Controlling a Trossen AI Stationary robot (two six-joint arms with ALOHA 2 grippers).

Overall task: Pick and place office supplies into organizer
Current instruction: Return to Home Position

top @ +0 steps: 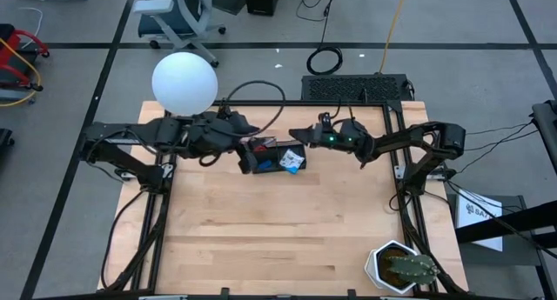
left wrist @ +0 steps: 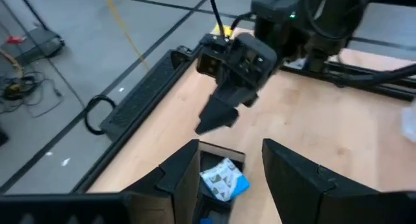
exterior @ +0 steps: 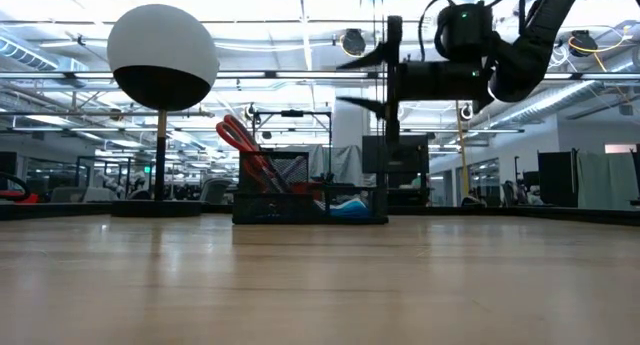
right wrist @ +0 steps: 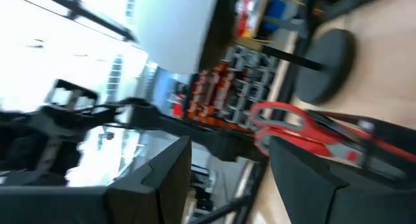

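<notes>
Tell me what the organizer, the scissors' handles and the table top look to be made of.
The organizer is likely black metal mesh: the low view shows a see-through grid. The scissors' handles are smooth red, probably plastic. The table top is pale wood, in jointed strips with grain and a slight sheen.

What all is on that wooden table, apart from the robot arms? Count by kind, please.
Black mesh desk organizer: 1
Red-handled scissors, in organizer: 1
Blue-and-white pad, in organizer: 1
White globe lamp, black base: 1
Potted green cactus: 1
Small dark-blue item, in organizer: 1
Total: 6

Scissors (exterior: 236, 135) in organizer (exterior: 300, 193) near lamp (exterior: 162, 60)
</notes>
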